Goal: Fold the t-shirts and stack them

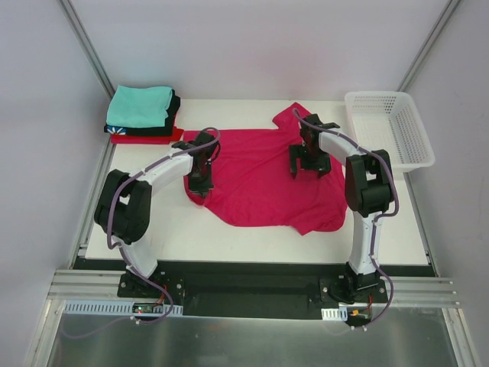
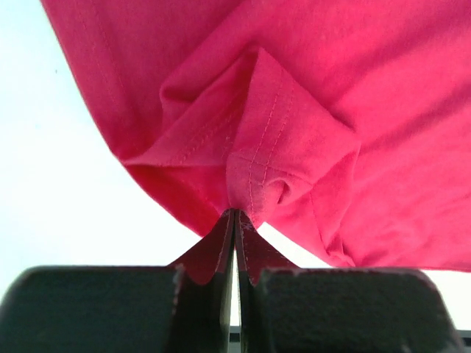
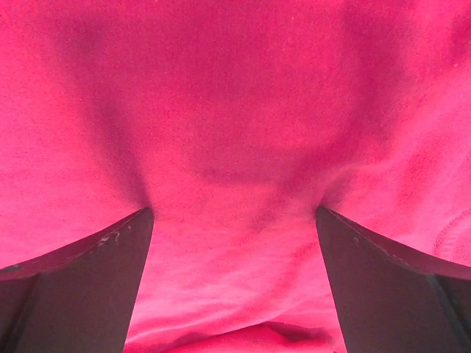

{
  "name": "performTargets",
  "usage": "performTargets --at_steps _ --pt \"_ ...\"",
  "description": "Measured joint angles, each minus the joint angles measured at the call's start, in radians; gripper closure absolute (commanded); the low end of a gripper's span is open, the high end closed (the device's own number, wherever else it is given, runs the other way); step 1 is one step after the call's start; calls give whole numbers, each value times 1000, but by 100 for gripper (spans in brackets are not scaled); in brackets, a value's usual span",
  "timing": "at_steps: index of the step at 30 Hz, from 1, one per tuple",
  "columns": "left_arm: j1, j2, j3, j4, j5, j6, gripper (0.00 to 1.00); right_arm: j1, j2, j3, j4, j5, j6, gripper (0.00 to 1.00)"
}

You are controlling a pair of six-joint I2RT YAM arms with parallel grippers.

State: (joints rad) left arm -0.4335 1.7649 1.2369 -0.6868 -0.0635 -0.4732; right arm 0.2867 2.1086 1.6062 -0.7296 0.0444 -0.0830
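At the far left corner of the table sits a pile of folded t-shirts: a teal one on top, a black one under it, and a red one at the bottom, its edge showing along the near side. Just to the right of the pile, the left arm reaches out over the left edge of the crimson-pink t-shirt. The left jaws are pressed tight together on a bunched bit of that shirt's stitched edge. In the left wrist view, the cloth puckers into a small peak right where they pinch it, and the rest of the shirt fans away from that point over the white table. The shirt itself lies spread across the middle of the table, rumpled, with one sleeve pointing toward the far side and its wide lower edge toward the left. Further right, the right arm bends in over the shirt's right part, and the right jaws point down at the cloth, spread wide and gripping nothing. In the right wrist view, pink cloth fills the whole space between the two dark fingers, though I cannot tell whether the tips touch it. At the far right corner stands a white mesh basket, apart from the shirt.
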Motion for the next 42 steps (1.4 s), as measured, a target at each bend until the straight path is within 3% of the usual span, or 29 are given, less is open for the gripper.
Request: performTargets --at_steps 16,42 --pt "-6 -298 -82 -89 -19 -61 100 -7 14 17 -11 -8 0 4" --pt "3 -455 -241 -242 -187 -142 100 -8 32 49 -41 -18 -1 4"
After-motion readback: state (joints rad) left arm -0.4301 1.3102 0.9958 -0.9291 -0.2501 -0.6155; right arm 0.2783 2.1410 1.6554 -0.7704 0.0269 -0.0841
